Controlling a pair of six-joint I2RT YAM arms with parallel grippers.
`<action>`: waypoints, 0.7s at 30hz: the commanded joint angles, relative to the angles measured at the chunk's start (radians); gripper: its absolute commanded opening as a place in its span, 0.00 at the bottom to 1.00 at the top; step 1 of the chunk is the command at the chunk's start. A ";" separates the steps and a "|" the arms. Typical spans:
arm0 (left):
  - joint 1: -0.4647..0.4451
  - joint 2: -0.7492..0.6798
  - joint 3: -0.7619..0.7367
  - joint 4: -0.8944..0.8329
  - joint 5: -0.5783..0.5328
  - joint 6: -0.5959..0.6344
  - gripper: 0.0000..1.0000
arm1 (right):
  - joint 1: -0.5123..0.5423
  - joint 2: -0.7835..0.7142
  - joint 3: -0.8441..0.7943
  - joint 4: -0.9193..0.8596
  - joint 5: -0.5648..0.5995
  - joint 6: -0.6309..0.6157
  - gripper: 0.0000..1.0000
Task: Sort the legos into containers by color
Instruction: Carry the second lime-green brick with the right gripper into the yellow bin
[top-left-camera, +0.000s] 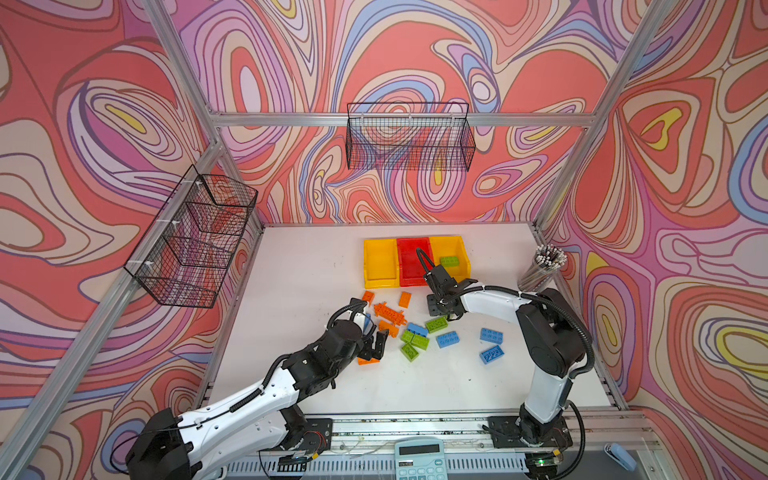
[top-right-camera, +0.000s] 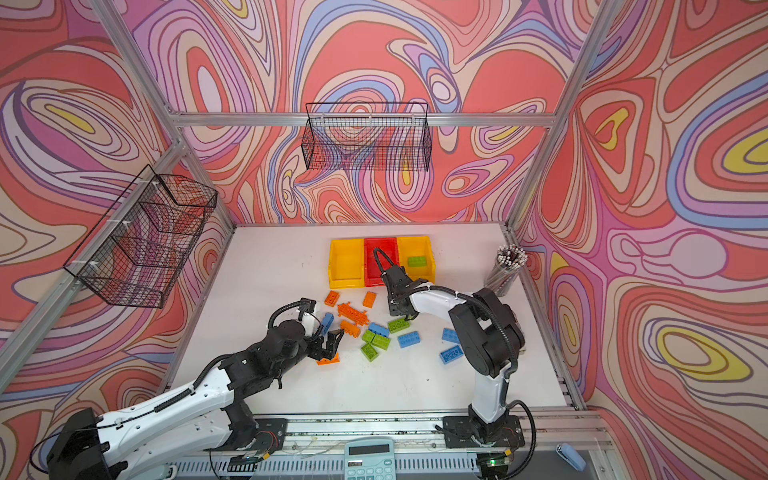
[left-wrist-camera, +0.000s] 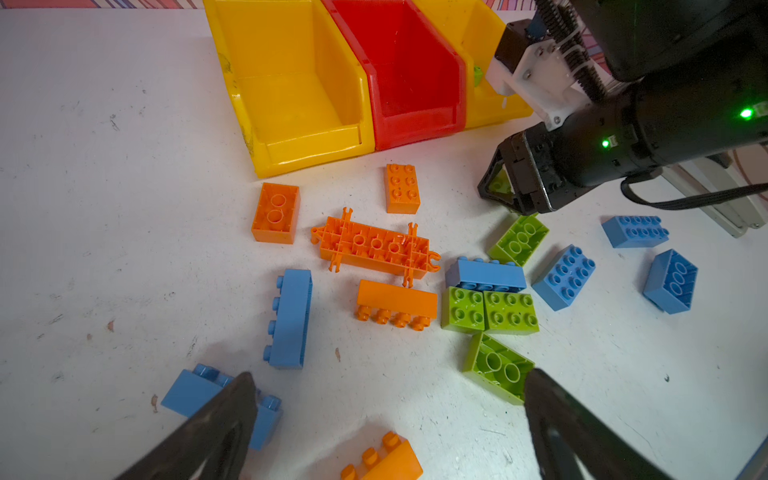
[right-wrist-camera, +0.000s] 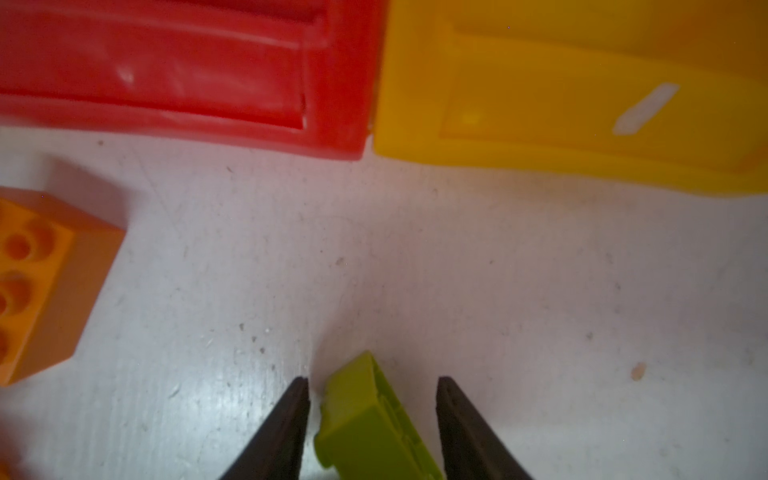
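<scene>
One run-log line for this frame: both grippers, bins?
left gripper: open, empty | right gripper: open, jaws astride loose green brick | right-hand yellow bin: one sorted green brick | other bricks: on table

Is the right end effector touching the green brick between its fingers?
Cannot tell. The right wrist view shows the right end effector straddling the green brick, with slim gaps at the tips and edges merging lower down.

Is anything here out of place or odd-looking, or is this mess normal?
Nothing looks broken or spilled, only tumbled: the long jagged orange plastic piece and a small orange brick lie with hollow undersides up, and a long blue brick rests on its side.
</scene>
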 joint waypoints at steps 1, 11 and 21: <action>0.003 -0.005 -0.012 -0.019 -0.023 -0.012 1.00 | 0.002 -0.003 0.001 -0.006 0.020 -0.004 0.43; 0.004 0.038 0.023 -0.013 -0.012 -0.001 1.00 | 0.000 -0.023 0.048 -0.051 0.079 -0.026 0.17; 0.004 0.150 0.138 0.023 0.035 0.025 1.00 | -0.110 -0.060 0.241 -0.113 0.102 -0.089 0.15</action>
